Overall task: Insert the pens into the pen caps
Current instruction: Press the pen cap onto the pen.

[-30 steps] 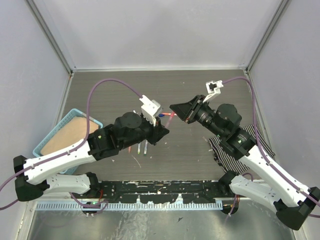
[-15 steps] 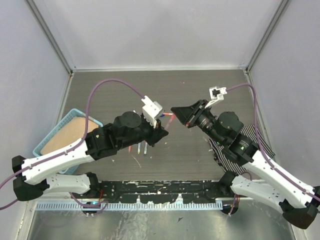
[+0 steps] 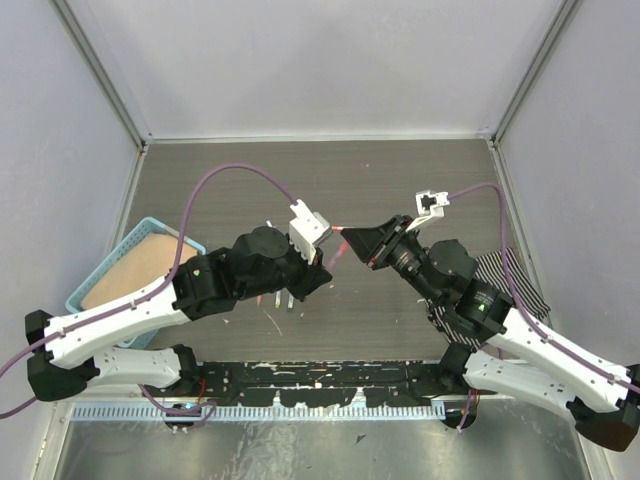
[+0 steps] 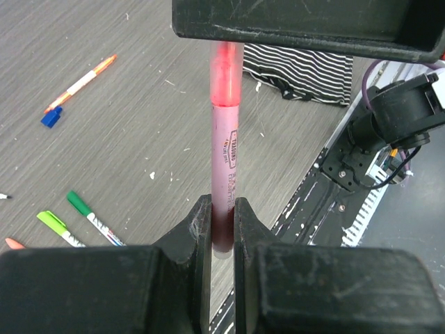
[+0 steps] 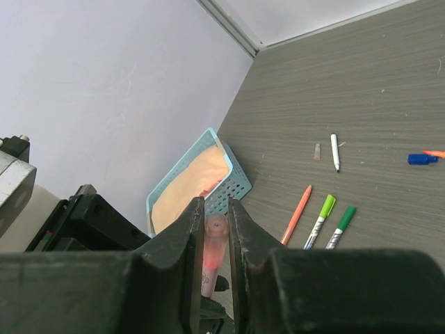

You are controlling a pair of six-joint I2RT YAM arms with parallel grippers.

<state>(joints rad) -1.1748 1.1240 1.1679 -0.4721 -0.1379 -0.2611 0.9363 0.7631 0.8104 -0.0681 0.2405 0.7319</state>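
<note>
Pink pen (image 4: 224, 160): held in the air above the table, its barrel running from one gripper to the other. The print on the barrel is too small to read.
Red cap (image 4: 226, 73): translucent, on the pen's far end, with its top hidden under the right gripper's fingers. It looks pushed on, but how deep it sits cannot be told.
Left gripper (image 4: 222, 209): jaws narrow, pinching the pink pen's lower end. The pen's tail shows between the fingers.
Right gripper (image 5: 215, 212): jaws narrow, clamped on the red cap, with its round end, its side and some of the pink barrel showing between them.
Top view: the two grippers meet nose to nose over the table (image 3: 400, 180), and the pen is only a pink-red sliver between them.
Loose pens: an orange pen (image 5: 297, 214), a light green pen (image 5: 320, 217) and a dark green pen (image 5: 341, 224) lie side by side on the table. A thin white pen (image 5: 335, 152) lies apart, farther back. From above, the left arm covers most of them.
Orange-and-white pen (image 4: 80, 75): lying flat on the table.
Blue cap (image 4: 51, 117): just beside one end of the orange-and-white pen.
Basket (image 5: 235, 186): light blue, near the wall, partly hidden behind the right gripper's fingers.
Striped cloth (image 4: 299, 73): flat on the table under the right arm, its top edge cut off by the gripper.
</note>
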